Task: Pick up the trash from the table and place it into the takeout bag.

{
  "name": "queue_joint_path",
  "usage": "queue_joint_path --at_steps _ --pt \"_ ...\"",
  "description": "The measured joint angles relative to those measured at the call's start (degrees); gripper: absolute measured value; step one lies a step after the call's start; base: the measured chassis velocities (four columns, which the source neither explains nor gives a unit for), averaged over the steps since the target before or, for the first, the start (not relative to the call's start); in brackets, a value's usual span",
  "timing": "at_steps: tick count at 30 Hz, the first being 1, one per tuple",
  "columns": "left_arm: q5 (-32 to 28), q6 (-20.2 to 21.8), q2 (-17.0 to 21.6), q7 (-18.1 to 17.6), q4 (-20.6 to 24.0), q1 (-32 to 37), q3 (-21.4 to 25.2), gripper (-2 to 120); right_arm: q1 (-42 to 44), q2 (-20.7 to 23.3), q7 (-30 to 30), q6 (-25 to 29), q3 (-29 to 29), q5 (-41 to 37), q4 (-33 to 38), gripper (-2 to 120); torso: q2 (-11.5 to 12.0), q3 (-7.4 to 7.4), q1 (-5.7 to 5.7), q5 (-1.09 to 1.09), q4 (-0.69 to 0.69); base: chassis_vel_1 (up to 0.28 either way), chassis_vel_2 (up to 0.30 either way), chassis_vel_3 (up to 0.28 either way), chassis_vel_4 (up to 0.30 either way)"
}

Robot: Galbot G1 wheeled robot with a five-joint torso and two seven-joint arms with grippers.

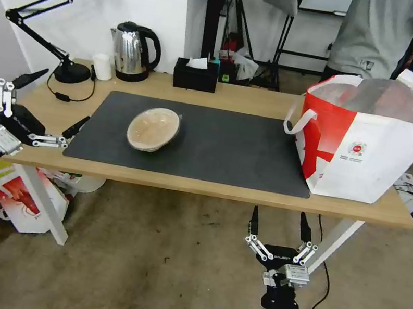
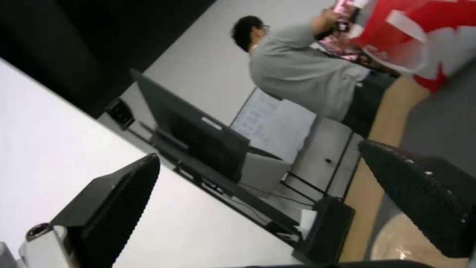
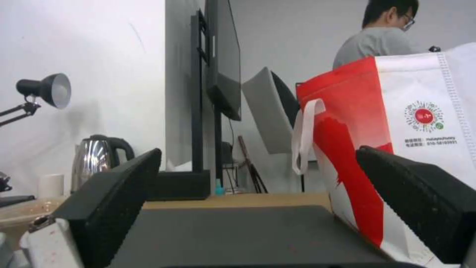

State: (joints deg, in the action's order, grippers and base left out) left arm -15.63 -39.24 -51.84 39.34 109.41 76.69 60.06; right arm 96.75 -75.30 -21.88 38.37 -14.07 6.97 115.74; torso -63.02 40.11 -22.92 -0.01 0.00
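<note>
Wood worktop [image 1: 222,189], grey mat: left hand [image 1: 47,109] gapes, empty, at its left end. Paper bowl [image 1: 153,129] on mat looks light, crushable; pinch its rim. Right hand [image 1: 282,225] spread in front of the front edge; bag [image 1: 371,145] right.

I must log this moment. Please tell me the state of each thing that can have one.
Beige shallow paper bowl: tilted, on the dark grey mat.
White-and-red takeout bag: upright, open.
Left gripper: open, empty, at the table's end.
Right gripper: open, empty, in front of the table's front edge.
</note>
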Motion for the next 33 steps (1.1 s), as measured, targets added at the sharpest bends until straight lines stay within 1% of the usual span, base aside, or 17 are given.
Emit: queue_joint_path --at_steps 2,5,7,9,10,14,15,19,22,24,25,28,31,33 --pt "0.29 -0.33 0.33 0.1 -0.27 -0.1 -0.22 100 0.0 0.0 0.0 0.0 0.0 0.0 0.0 100 0.0 0.0 0.0 0.0 0.0 0.0 0.0 0.0 0.0" --pt "2.56 -2.93 2.19 1.24 -1.97 -1.14 -1.3 100 0.0 0.0 0.0 0.0 0.0 0.0 0.0 100 0.0 0.0 0.0 0.0 0.0 0.0 0.0 0.0 0.0" --pt "2.86 -3.47 2.63 1.63 -2.23 -1.29 -1.55 100 -0.01 0.0 0.0 0.0 0.0 0.0 0.0 100 0.0 0.0 0.0 0.0 0.0 0.0 0.0 0.0 0.0" --pt "3.85 -5.03 4.16 2.51 -2.93 -1.68 -2.44 100 0.0 0.0 0.0 0.0 0.0 0.0 0.0 100 0.0 0.0 0.0 0.0 0.0 0.0 0.0 0.0 0.0" --pt "3.85 -5.03 4.16 2.51 -2.93 -1.68 -2.44 100 0.0 0.0 0.0 0.0 0.0 0.0 0.0 100 0.0 0.0 0.0 0.0 0.0 0.0 0.0 0.0 0.0" --pt "5.44 -6.61 6.9 4.32 -4.52 -3.98 -4.6 100 0.0 0.0 0.0 0.0 0.0 0.0 0.0 100 0.0 0.0 0.0 0.0 0.0 0.0 0.0 0.0 0.0" --pt "5.44 -6.61 6.9 4.32 -4.52 -3.98 -4.6 100 0.0 0.0 0.0 0.0 0.0 0.0 0.0 100 0.0 0.0 0.0 0.0 0.0 0.0 0.0 0.0 0.0" --pt "6.64 -6.76 9.39 5.93 -6.01 -7.55 -8.21 100 0.0 0.0 0.0 0.0 0.0 0.0 0.0 100 0.0 0.0 0.0 0.0 0.0 0.0 0.0 0.0 0.0" --pt "7.22 -6.76 9.81 6.32 -6.57 -8.81 -9.13 100 -0.01 0.0 0.0 0.0 0.0 0.0 0.0 100 0.0 0.0 0.0 0.0 0.0 0.0 0.0 0.0 0.0" --pt "7.69 -6.76 10.32 7.55 -7.76 -10.62 -10.56 100 0.0 0.0 0.0 0.0 0.0 0.0 0.0 100 0.0 0.0 0.0 0.0 0.0 0.0 0.0 0.0 0.0" --pt "7.69 -6.76 10.32 7.55 -7.76 -10.62 -10.56 100 0.0 0.0 0.0 0.0 0.0 0.0 0.0 100 0.0 0.0 0.0 0.0 0.0 0.0 0.0 0.0 0.0" --pt "7.96 -6.75 10.81 8.71 -8.89 -12.86 -13.1 100 0.0 0.0 0.0 0.0 0.0 0.0 0.0 100 0.0 0.0 0.0 0.0 0.0 0.0 0.0 0.0 0.0" --pt "8.05 -6.74 10.9 8.92 -9.26 -13.82 -14.46 100 0.0 -0.01 0.0 0.0 0.0 0.0 0.0 100 0.0 0.0 0.0 0.0 0.0 0.0 0.0 0.0 0.0" --pt "8.21 -6.7 11.07 9.54 -9.91 -15.36 -16.47 100 0.0 0.0 0.0 0.0 0.0 0.0 0.0 100 0.0 0.0 0.0 0.0 0.0 0.0 0.0 0.0 0.0"
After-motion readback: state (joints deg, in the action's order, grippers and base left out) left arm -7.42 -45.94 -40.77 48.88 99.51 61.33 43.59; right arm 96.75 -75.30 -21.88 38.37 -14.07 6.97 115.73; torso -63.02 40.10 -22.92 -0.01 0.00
